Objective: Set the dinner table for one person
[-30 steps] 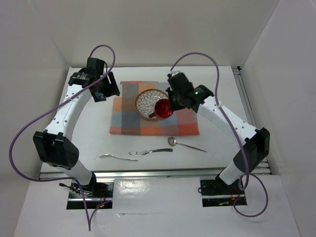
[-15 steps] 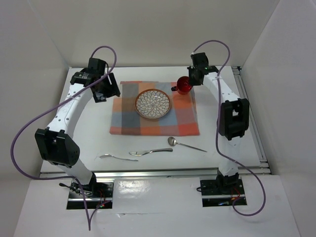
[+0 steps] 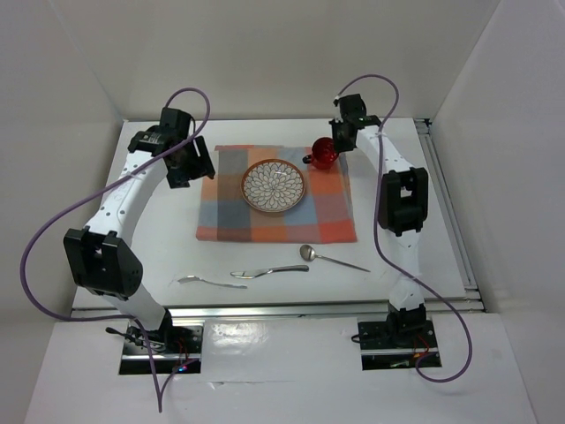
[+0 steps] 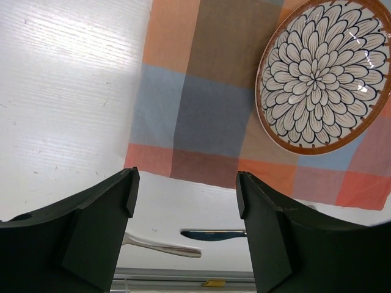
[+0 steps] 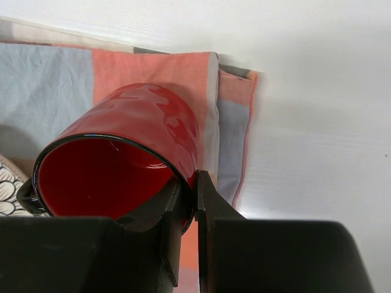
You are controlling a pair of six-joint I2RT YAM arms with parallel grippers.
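**White-walled tabletop, mug pinched at the cloth's far corner**

Seen from above, the right gripper is too small for its fingers to be read, and whether the red mug touches the checked cloth cannot be told. The dinner table, flat and white with a metal rail at its near edge, lies beneath everything. Only in the right wrist view is the mug's rim seen pinched between nearly closed fingers. The left gripper is held wide open and empty beside the plate.

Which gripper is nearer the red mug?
Right. The right gripper clamps the red mug by its rim; the left gripper hangs open to the left of the plate, by the left edge of the cloth.
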